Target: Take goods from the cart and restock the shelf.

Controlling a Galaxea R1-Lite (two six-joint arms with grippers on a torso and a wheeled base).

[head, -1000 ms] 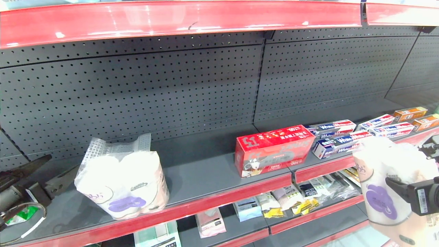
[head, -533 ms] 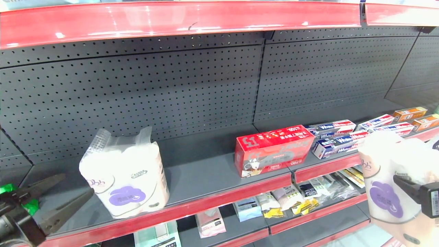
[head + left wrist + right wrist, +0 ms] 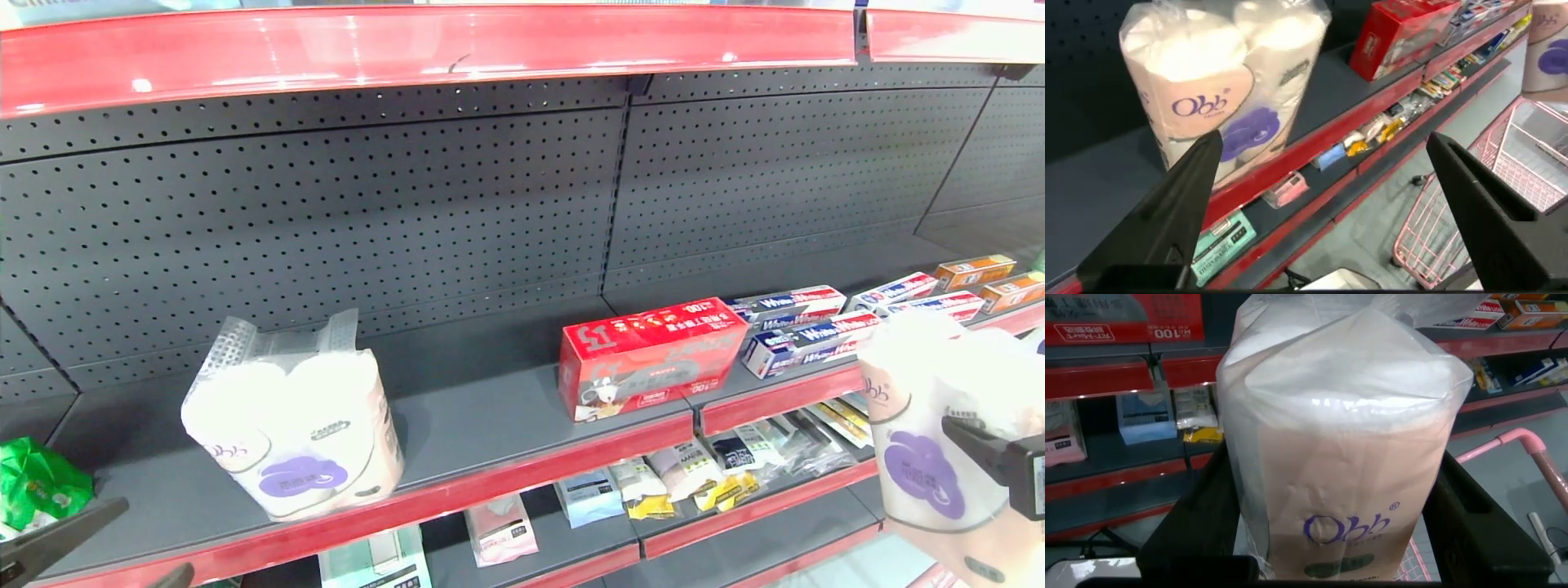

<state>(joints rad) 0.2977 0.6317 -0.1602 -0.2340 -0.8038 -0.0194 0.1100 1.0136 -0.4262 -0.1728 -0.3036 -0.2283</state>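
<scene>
- The shelf [image 3: 506, 408] carried one toilet-paper pack [image 3: 294, 433], upright near the red front lip, with bare board between it and the red box [image 3: 653, 355].
- Your left gripper [image 3: 131, 551] had drawn back from that pack over the last second, ending low and left. Its jaws stood wide apart with nothing in them, so I'd judge that placement done.
- Your right gripper [image 3: 1335, 523] stayed clamped around a second toilet-paper pack [image 3: 922, 441], held off the shelf's front at the right, near the pink cart [image 3: 1527, 188].
- The open stretch between shelved pack and red box looked the likeliest spot. You'd need to clear the front lip and stay under the upper shelf [image 3: 424, 45].
- Toothpaste boxes [image 3: 808, 331] filled the right.
- A green bag [image 3: 41, 482] came more fully into sight at the shelf's left end.
</scene>
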